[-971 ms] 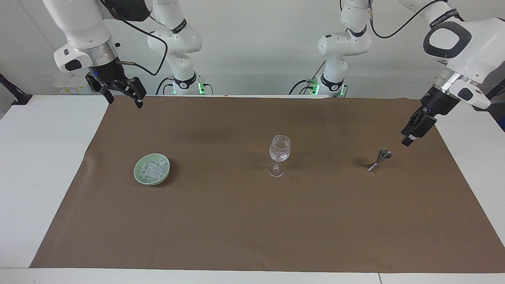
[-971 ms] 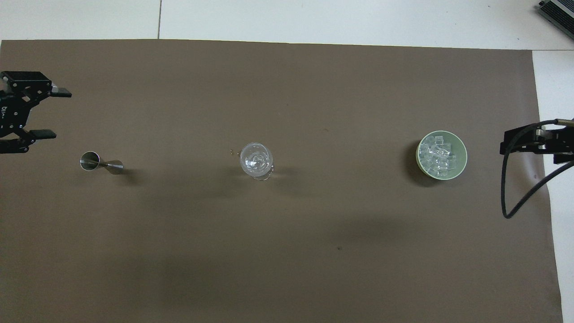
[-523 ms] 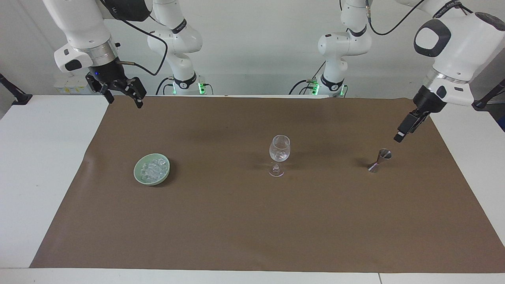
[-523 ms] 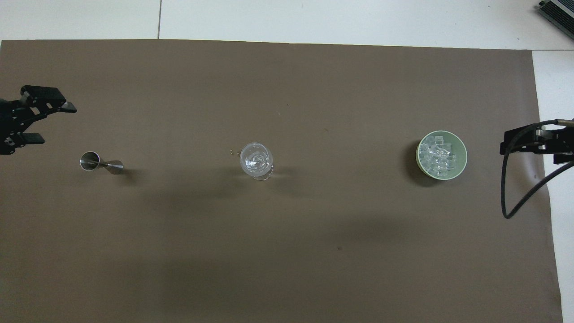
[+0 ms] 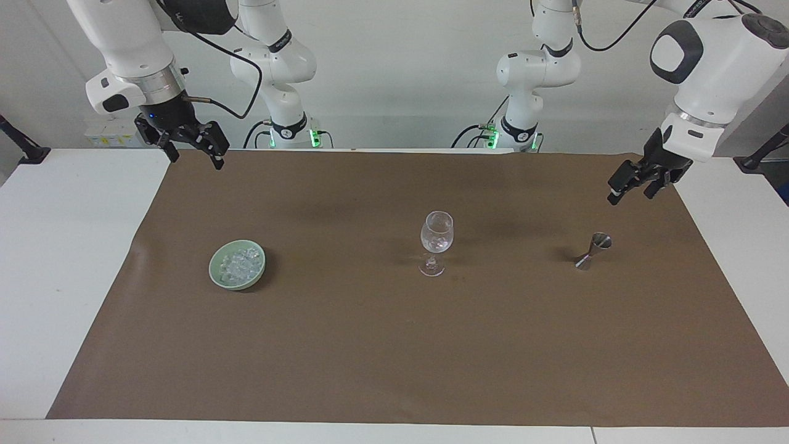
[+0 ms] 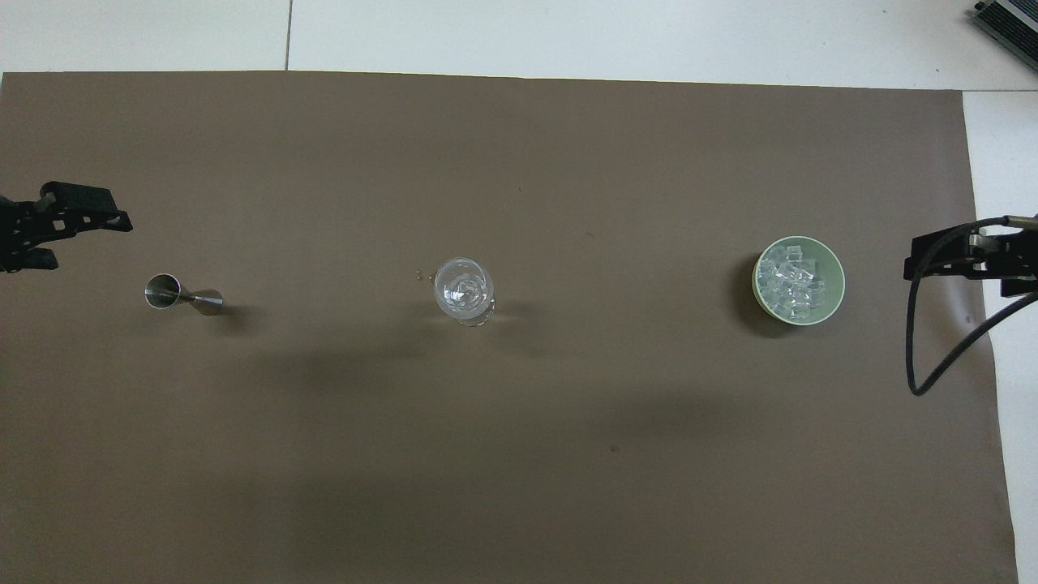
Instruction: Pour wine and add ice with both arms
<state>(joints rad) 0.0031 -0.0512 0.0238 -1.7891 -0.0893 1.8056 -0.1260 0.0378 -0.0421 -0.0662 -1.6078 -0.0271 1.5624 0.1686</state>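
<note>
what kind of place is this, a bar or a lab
Likely a robotics lab: two white arms bolted at a table under a brown mat, with only a stemmed glass, jigger and bowl of ice.

No text, label, brand, number or sign can be read. Small markings show on the dark band around the white jointed left arm, high above its gripper, but they are too small to make out.

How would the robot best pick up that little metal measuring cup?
Probably at the narrow waist of the metal measuring cup, from the side. It stands upright, an hourglass shape flaring at both ends, so fingers closing there should not slip. The left gripper hangs nearest, over the brown mat.
</note>
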